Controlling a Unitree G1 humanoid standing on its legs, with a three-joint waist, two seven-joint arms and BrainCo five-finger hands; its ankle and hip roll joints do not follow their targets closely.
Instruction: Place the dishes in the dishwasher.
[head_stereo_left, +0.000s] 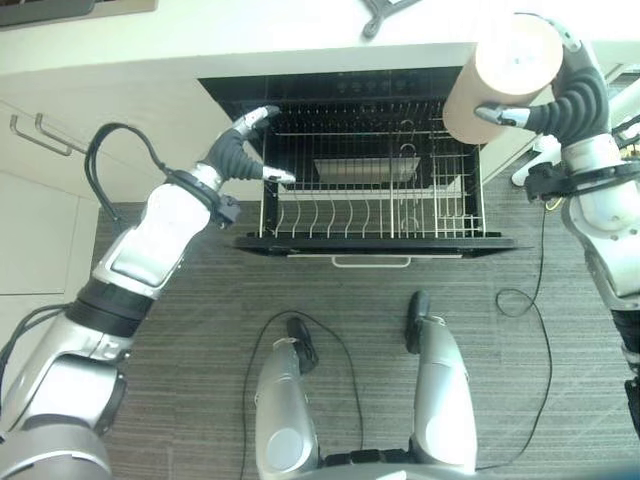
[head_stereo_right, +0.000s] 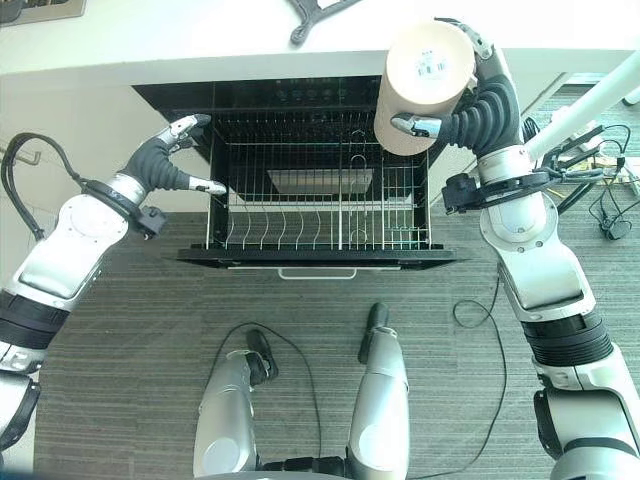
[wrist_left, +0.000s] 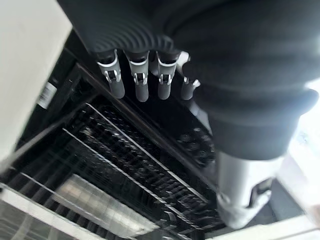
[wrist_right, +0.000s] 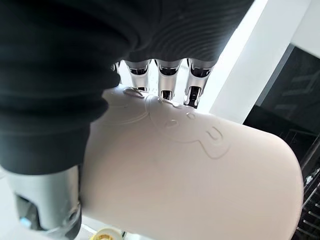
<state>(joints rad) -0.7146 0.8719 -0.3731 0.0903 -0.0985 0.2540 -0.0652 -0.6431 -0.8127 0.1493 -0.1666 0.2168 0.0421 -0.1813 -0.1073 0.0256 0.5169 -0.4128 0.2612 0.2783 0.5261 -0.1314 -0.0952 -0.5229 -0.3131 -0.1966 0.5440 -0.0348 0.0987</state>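
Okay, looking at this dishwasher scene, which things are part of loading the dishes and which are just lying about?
Part of the job:
- beige cup, gripped in the right hand
- pulled-out dishwasher rack
- left hand, open at the rack's left edge

Just lying about:
- dark object on the countertop
- white stand on the floor

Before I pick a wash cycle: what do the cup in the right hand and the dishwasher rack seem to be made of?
Cup: looks like matte beige ceramic or plastic; smooth, opaque, a faint raised outline on its wall. I can't tell which. The right hand holds it.
Rack: thin metal wire, light and glossy, probably coated or plated; it forms an open grid with upright tines.
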